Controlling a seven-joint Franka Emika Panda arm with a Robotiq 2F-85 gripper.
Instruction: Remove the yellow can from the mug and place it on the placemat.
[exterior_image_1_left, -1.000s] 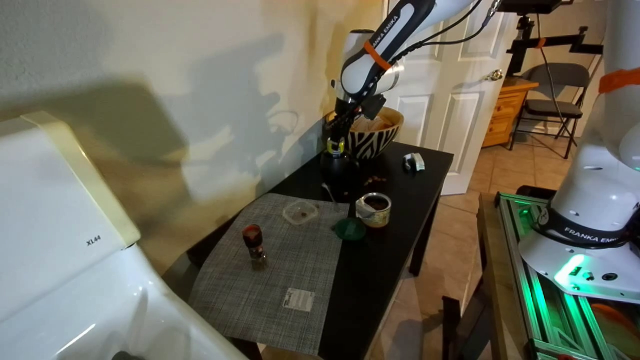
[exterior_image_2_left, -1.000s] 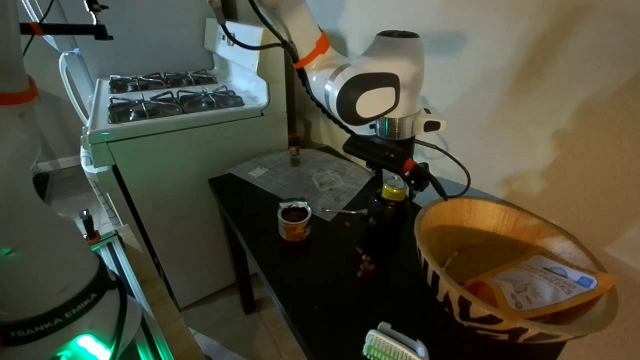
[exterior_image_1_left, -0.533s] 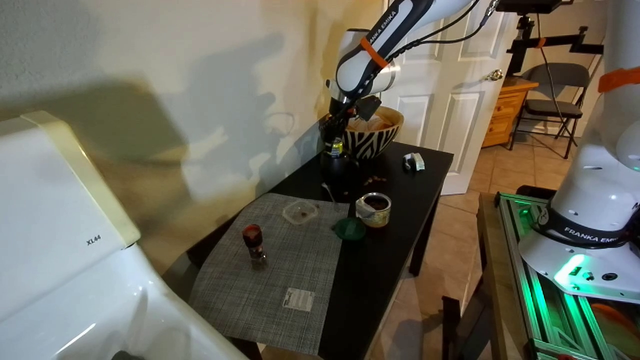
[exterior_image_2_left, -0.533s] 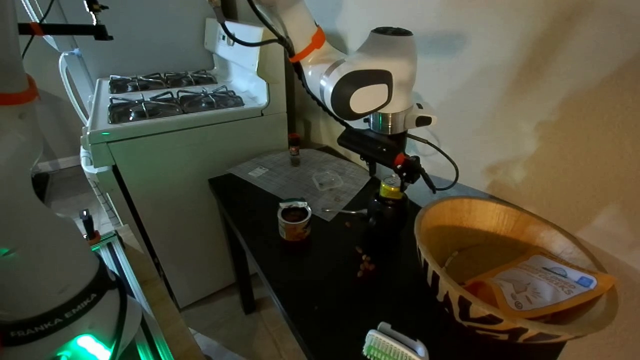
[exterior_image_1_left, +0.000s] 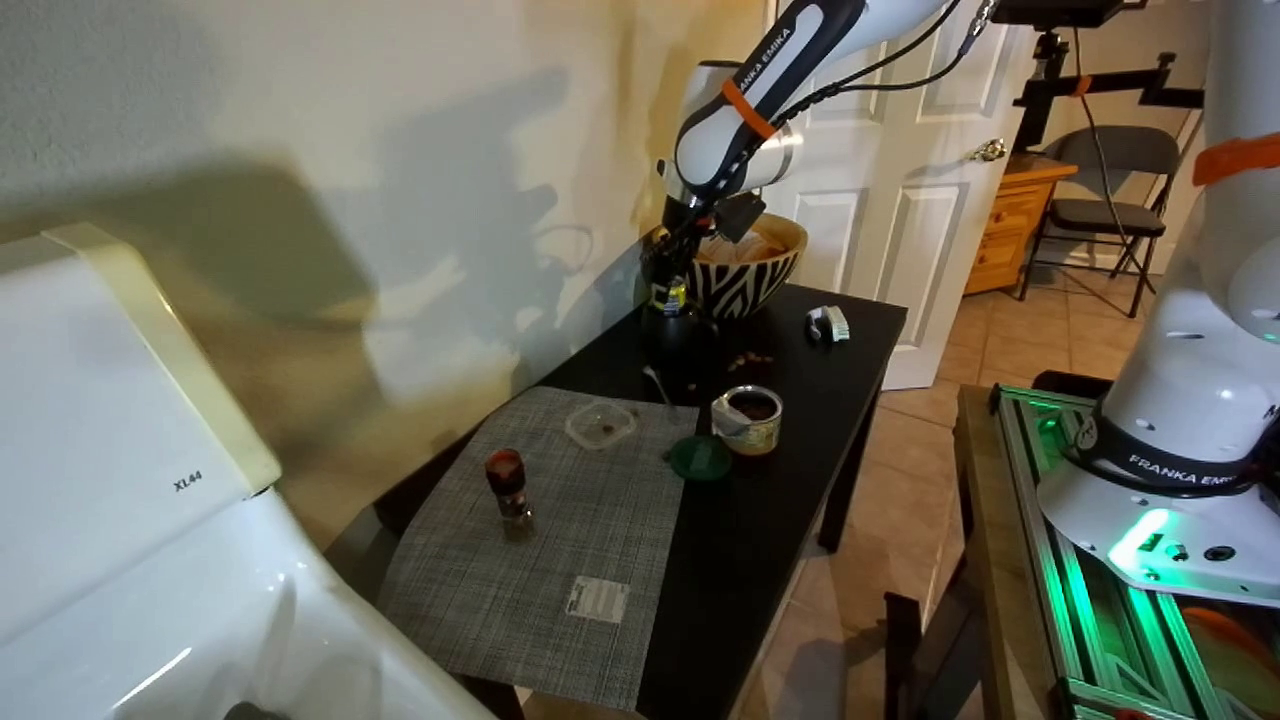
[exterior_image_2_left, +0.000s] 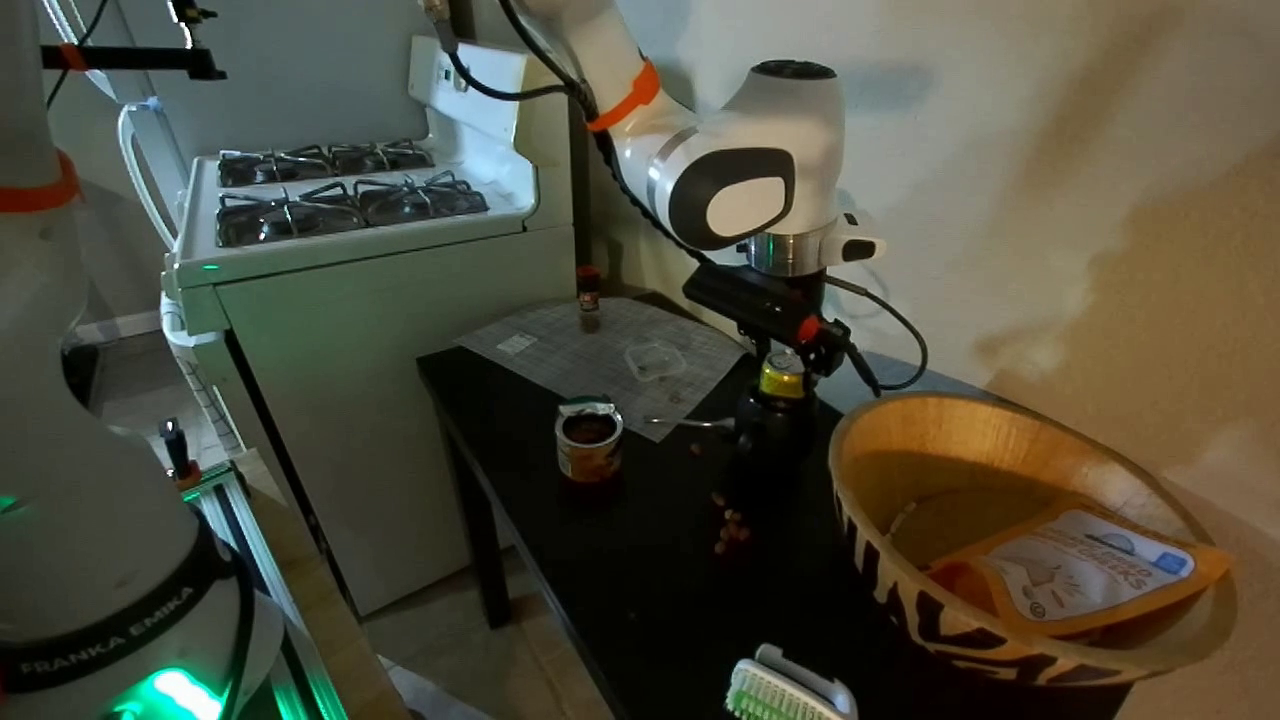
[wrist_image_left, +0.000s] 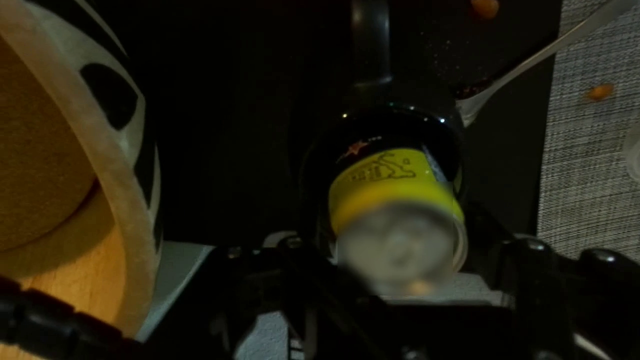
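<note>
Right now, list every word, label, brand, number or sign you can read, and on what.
"FRANKA EMIKA": robot base
"ANKA EMIKA": arm, start hidden
"XL44": stove's back panel
Too small or blurred: yellow can, container, orange pouch, white label on the placemat, letters by the star in the mug

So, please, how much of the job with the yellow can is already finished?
Done, it seems: the approach, as the end effector straddles the can. In hand: the grasp, though I cannot tell whether it is closed. Left: the lift, since the can's lower part is inside the mug, and then the placing; no can stands on the placemat.
</note>
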